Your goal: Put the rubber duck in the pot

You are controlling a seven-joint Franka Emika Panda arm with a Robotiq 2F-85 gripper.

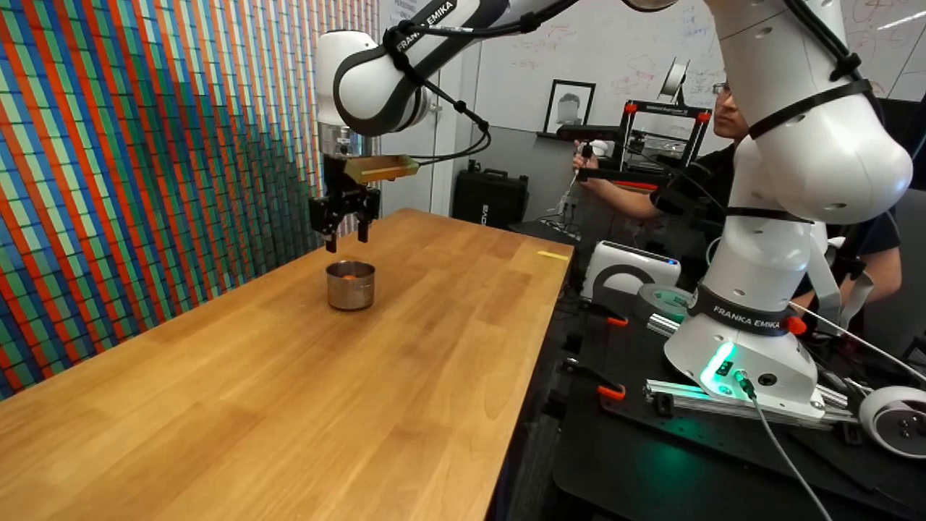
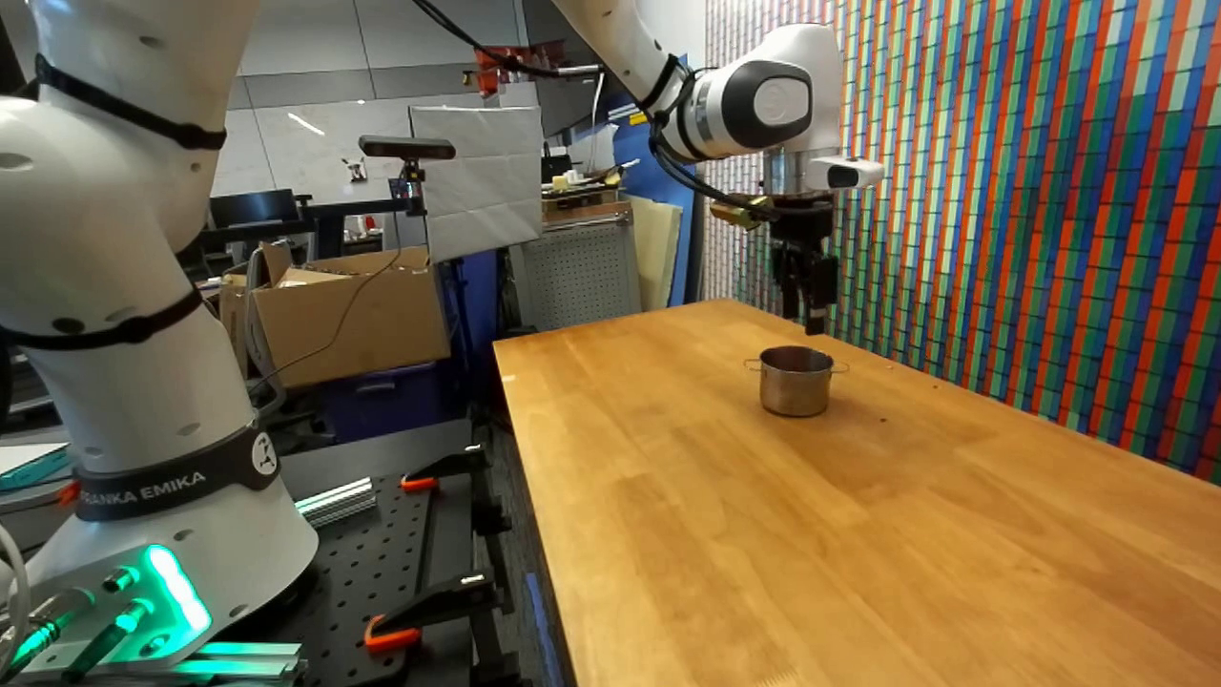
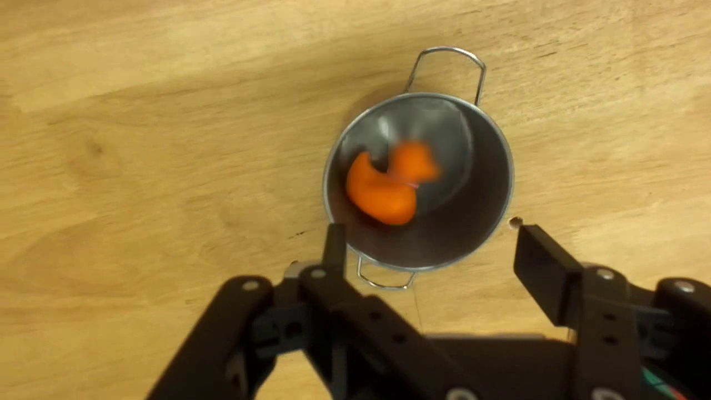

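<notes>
One rubber duck (image 3: pixel 383 197), bright orange, lies inside the pot (image 2: pixel 795 392), a two-handled metal vessel standing upright on the wooden table (image 1: pixel 376 391) before me. One black gripper (image 1: pixel 347 241) hangs above the pot, apart from it, its two fingers spread wide.

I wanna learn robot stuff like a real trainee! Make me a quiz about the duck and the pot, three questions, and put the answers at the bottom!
1. Pick one. Where is the rubber duck?
A) Inside the pot
B) On the table beside the pot
C) Under the pot

2. True or false: the gripper is open.

3. Count: how many wire handles does the pot have?

Key:
1. A. The wrist view looks right down on it.
2. True. Its fingers are spread apart with nothing between them.
3. Two, on opposite sides.
</notes>
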